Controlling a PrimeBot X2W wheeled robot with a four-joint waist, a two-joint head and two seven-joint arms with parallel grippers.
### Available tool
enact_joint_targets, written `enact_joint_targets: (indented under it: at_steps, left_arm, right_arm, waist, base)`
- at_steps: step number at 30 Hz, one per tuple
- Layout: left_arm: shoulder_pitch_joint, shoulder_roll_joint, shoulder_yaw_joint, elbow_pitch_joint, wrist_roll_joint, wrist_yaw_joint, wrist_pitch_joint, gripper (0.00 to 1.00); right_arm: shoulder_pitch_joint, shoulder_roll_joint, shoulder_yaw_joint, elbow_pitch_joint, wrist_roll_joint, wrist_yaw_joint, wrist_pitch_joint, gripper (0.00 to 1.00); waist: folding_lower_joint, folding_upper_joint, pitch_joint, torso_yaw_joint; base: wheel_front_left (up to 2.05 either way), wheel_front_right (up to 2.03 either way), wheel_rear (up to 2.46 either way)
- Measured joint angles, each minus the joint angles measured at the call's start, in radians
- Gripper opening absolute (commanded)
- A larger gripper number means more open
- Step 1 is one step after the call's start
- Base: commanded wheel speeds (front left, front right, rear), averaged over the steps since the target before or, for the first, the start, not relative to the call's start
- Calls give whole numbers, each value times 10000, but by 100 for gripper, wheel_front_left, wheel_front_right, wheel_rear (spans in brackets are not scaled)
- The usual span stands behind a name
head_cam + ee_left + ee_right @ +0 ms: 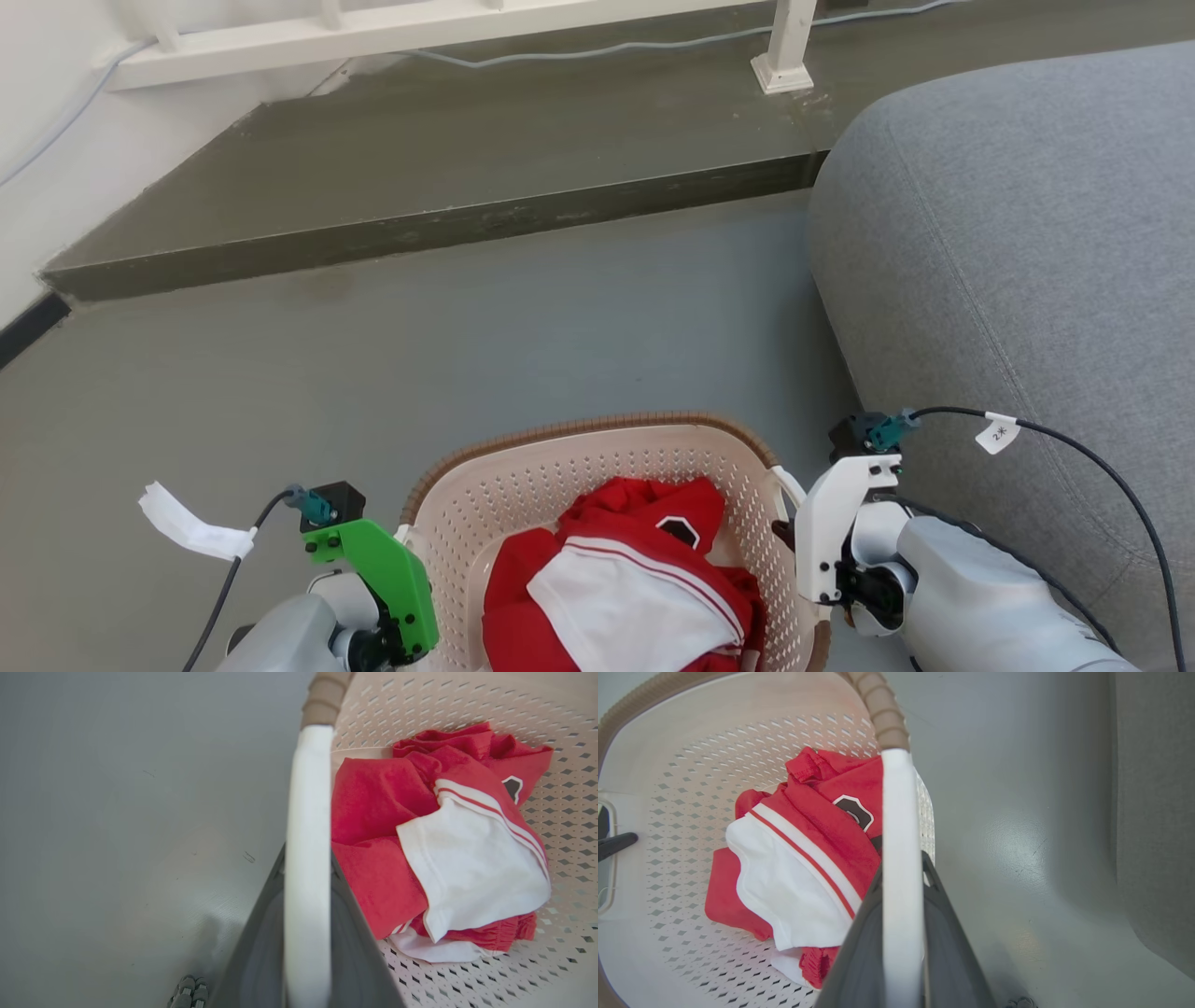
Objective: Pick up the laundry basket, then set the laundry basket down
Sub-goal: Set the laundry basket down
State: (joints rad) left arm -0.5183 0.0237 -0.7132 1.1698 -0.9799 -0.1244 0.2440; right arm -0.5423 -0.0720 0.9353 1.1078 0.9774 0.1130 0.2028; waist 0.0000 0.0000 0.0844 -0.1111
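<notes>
Symmetrically, left pincer and right pincer astride handles of the laundry basket

The laundry basket is cream with diamond holes and a brown ribbed rim. The clothes inside are red and white, with thin red stripes. The floor is grey.

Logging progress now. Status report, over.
Left hand, right hand: each clamped on a white side handle. Cream perforated plastic laundry basket holds red-and-white clothes. Grey sofa close on right.
</notes>
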Motion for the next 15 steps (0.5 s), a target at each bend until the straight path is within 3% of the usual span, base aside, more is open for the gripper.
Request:
enact_joint_targets:
  at_steps: [15]
  left_arm:
    - [-803,291,13,-360,-13,0,-698,0]
  right_arm:
    - [-802,-104,27,-376,21,-2,-955,0]
  waist:
    - [0,0,1152,-2]
  base:
    - [0,0,0]
